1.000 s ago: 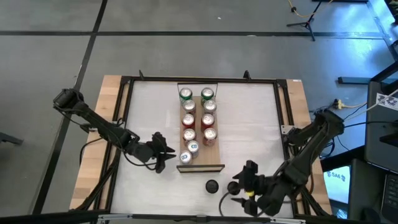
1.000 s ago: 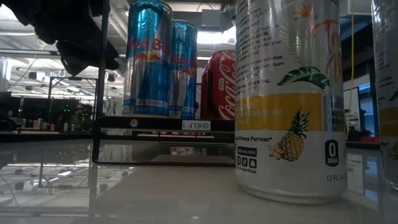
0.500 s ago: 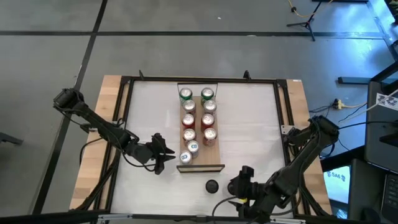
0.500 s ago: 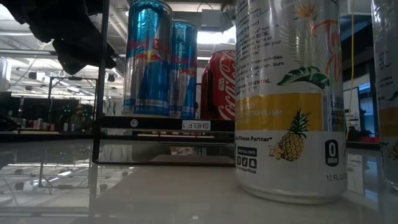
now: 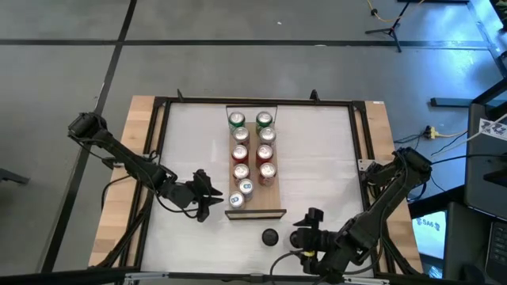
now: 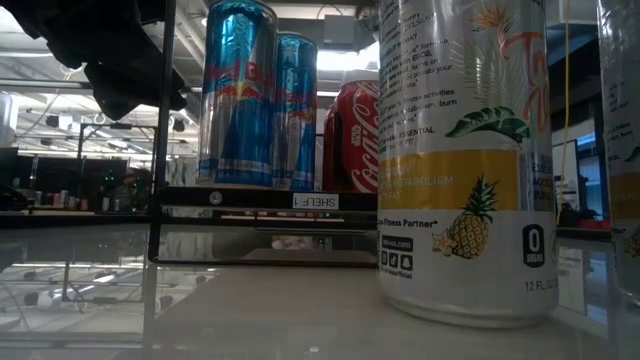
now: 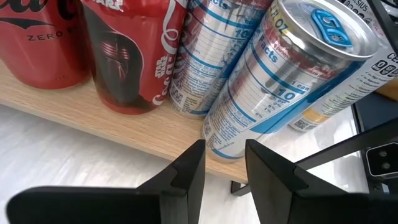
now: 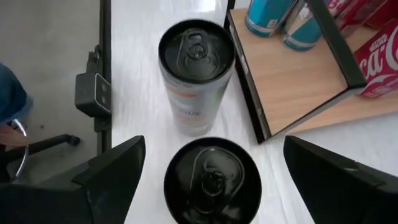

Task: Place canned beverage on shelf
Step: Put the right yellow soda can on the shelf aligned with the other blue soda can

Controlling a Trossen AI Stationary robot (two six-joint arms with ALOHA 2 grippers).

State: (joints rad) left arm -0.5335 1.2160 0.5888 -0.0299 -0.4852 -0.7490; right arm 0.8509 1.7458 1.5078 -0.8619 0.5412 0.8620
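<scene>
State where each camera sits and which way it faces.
High: overhead, facing straight down; shelf, both arms.
Low: table height, facing level across; pineapple can close, dark arm upper left.
Left wrist: left gripper facing shelved cans.
Right wrist: right gripper over a black-topped can.
Shared: both wrist views show the shelf.

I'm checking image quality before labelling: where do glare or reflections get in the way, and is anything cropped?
Low view: the glossy tabletop mirrors the shelf, and the pineapple can is cut off at the top. High view: even light, no glare. Left wrist view: shine on the blue-lidded can.
</scene>
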